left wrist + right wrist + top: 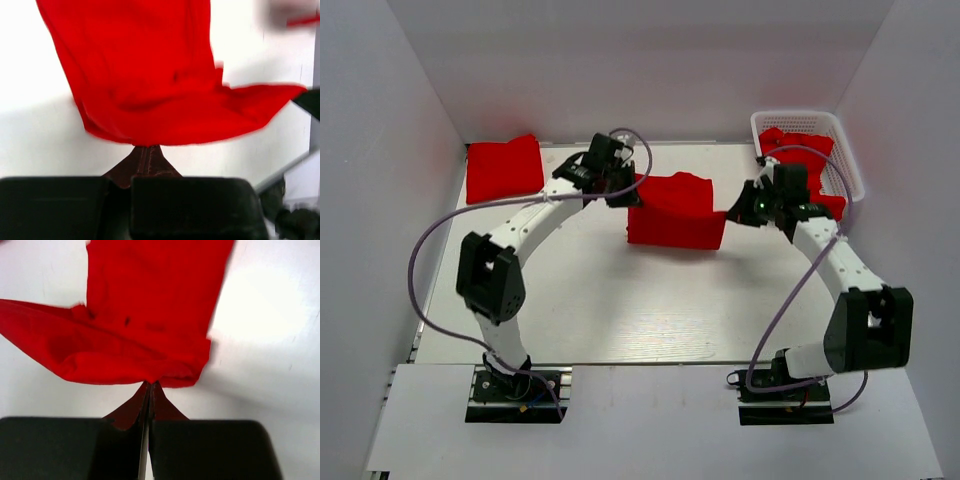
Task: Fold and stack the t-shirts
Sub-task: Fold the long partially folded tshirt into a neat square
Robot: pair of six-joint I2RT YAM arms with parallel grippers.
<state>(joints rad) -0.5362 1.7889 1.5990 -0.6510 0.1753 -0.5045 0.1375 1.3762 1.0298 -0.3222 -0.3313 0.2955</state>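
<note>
Centrally, a red t-shirt (677, 212) is stretched over the middle of the worktop (620, 310). Its side edges are pinched by the left tool (632, 193) and the right tool (738, 212), both clenched on cloth. The step is judged to be a fold under way. Next, the lifted edge must be laid evenly over the lower half. A folded t-shirt (505, 168) lies far left. The basket (798, 120), far right, holds more. Nothing appears to obstruct.
</note>
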